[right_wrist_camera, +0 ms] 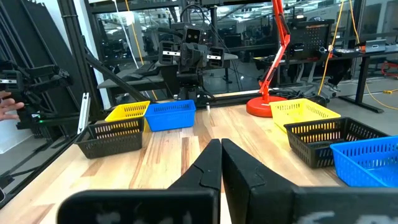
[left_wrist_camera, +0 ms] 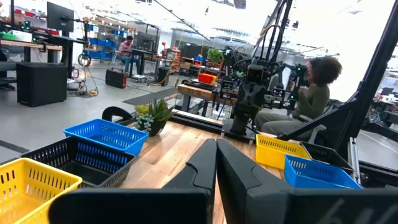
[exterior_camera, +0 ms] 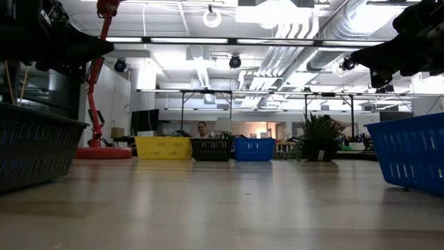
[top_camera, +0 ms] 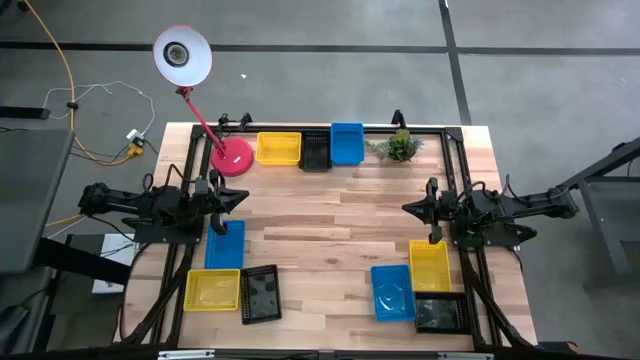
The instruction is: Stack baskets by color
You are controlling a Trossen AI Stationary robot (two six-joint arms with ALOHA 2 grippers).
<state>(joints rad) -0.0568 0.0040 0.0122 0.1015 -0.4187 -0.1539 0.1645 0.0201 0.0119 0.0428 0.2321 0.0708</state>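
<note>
Step in hand: judged to be the start; no basket is yet lifted, so one colour is best chosen and its basket gripped by a wall.
Near baskets, left: a yellow basket (top_camera: 212, 290) and black basket (top_camera: 260, 294) are seen side by side, a blue basket (top_camera: 224, 243) just behind.
Near baskets, right: a second blue basket (top_camera: 392, 292), second black basket (top_camera: 438, 312) and second yellow basket (top_camera: 429, 264) are clustered.
Left gripper (top_camera: 216, 213): held closed and empty above the left blue basket.
Right gripper (top_camera: 435, 228): closed, empty, above the right yellow basket.
Far edge: a far yellow basket (top_camera: 278, 148), far black basket (top_camera: 315, 154) and far blue basket (top_camera: 346, 142) are set in a row.
</note>
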